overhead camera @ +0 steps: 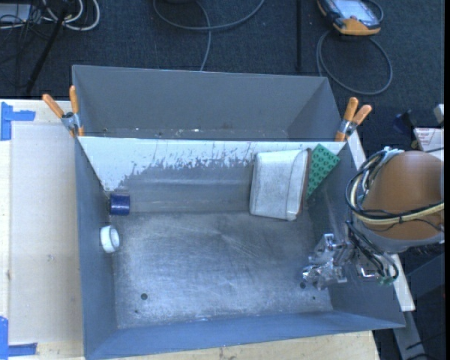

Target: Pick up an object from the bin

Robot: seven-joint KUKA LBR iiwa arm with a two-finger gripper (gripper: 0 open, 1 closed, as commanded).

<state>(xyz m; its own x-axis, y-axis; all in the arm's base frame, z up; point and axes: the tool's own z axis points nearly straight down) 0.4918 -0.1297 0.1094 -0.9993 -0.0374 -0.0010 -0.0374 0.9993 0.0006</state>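
One blue cylinder, scuffed metal bin

Bright glare on far bin wall

No legible text, label, brand, number or sign. On floor beyond bin, handheld screen: content too small to read. At right, outside bin, pale box: reddish marking, unreadable.
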